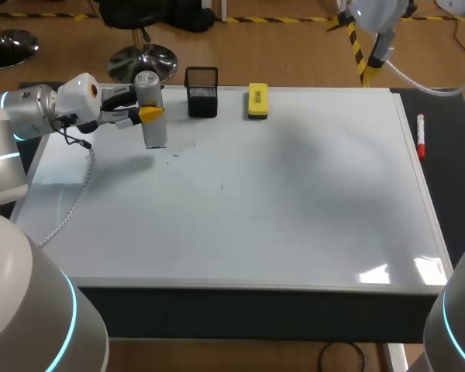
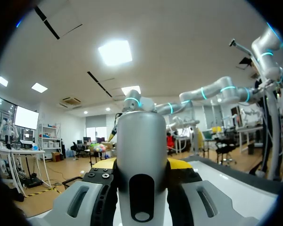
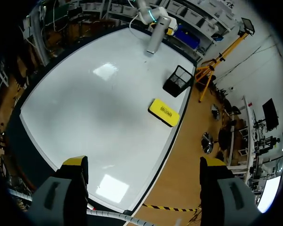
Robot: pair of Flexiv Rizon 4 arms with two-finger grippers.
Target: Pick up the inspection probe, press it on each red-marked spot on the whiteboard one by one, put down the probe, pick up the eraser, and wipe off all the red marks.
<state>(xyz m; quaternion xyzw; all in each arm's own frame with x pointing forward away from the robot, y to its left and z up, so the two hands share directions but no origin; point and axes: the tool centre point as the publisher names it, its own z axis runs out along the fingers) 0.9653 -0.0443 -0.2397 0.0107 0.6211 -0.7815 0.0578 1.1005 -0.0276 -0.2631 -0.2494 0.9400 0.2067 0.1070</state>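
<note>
The left end effector (image 1: 150,113) clamps the grey inspection probe (image 1: 155,133) upright at the whiteboard (image 1: 294,201) — near its far-left corner. The right end effector (image 3: 144,164) hangs wide open above the board; the eraser (image 1: 257,101) lies at the far edge.

Robotics lab, bench test station. Two white robot arms with cyan light rings stand at a dark desk (image 1: 449,178): left arm (image 1: 31,108) in from 9 o'clock, right arm (image 1: 380,15) from 1 o'clock. A large white whiteboard (image 1: 294,201) lies flat on it. The left arm's fingers (image 1: 151,113) clamp a grey cylindrical inspection probe (image 1: 155,132). Black mesh pen cup (image 1: 201,91) and yellow block eraser (image 1: 257,101) sit at 12 o'clock, a red marker pen (image 1: 421,138) at 3 o'clock.
</note>
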